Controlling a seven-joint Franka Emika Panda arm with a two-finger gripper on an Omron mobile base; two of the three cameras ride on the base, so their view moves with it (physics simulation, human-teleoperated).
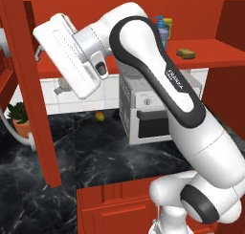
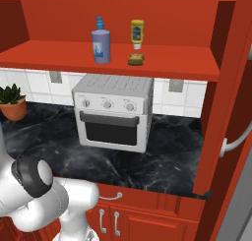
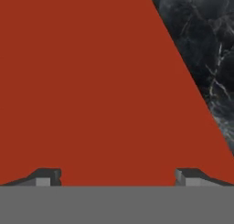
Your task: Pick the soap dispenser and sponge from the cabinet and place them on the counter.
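Your gripper (image 3: 118, 176), jaws spread wide and empty, faces a red panel, while the soap dispenser (image 2: 101, 44) stands upright on the cabinet (image 2: 162, 63) shelf, left of the sponge (image 2: 136, 59).

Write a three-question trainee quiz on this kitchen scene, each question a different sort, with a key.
1. True or false: the soap dispenser stands on the cabinet shelf.
2. What lies right of it, in front of the yellow squeeze bottle? A) sponge B) fruit C) plant
3. Fill in: the gripper jaws stand ___, holding nothing.

Key: 1 true; 2 A; 3 open.
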